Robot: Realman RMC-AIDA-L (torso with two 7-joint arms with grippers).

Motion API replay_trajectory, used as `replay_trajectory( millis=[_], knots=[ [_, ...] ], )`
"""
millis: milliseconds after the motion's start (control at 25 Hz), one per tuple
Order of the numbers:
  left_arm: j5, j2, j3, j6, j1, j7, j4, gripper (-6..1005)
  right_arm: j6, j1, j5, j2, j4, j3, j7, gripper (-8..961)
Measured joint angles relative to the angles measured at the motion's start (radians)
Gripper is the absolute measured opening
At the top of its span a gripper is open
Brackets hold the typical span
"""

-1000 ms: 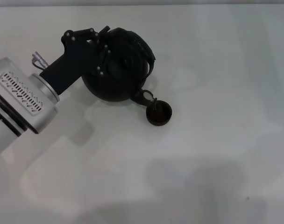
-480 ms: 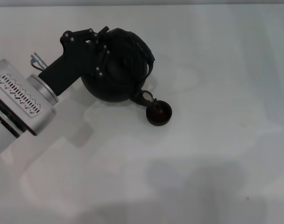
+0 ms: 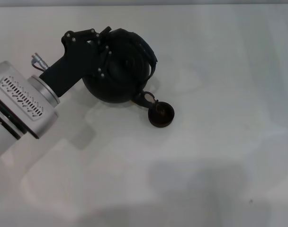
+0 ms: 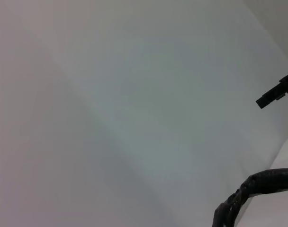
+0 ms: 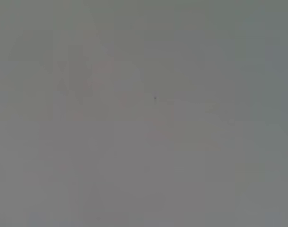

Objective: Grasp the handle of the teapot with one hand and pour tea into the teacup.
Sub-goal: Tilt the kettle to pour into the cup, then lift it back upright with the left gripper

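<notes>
The round matte-black teapot (image 3: pixel 116 84) is at the back left of the white table (image 3: pixel 220 142), tilted toward the teacup. Its short spout (image 3: pixel 145 98) reaches the rim of the small dark teacup (image 3: pixel 161 115), which stands just right of and in front of the teapot. The black wrapped handle (image 3: pixel 145 49) arches over the teapot's top. My left gripper (image 3: pixel 104 51) comes in from the left and is shut on the handle. A piece of the handle (image 4: pixel 248 187) shows in the left wrist view. The right gripper is out of view.
The white table stretches to the right and front of the teapot and cup. The right wrist view shows only a blank grey surface.
The left arm and teapot have not moved. The spout stays at the teacup's rim, and the teacup has not moved.
</notes>
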Motion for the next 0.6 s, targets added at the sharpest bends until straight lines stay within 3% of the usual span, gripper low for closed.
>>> replay_trajectory(
  millis=[600],
  knots=[
    [0.0,0.0,-0.001,0.0,0.0,0.018,0.002,110,0.0,0.007,0.0,0.0,0.0,0.0,0.0,856]
  ],
)
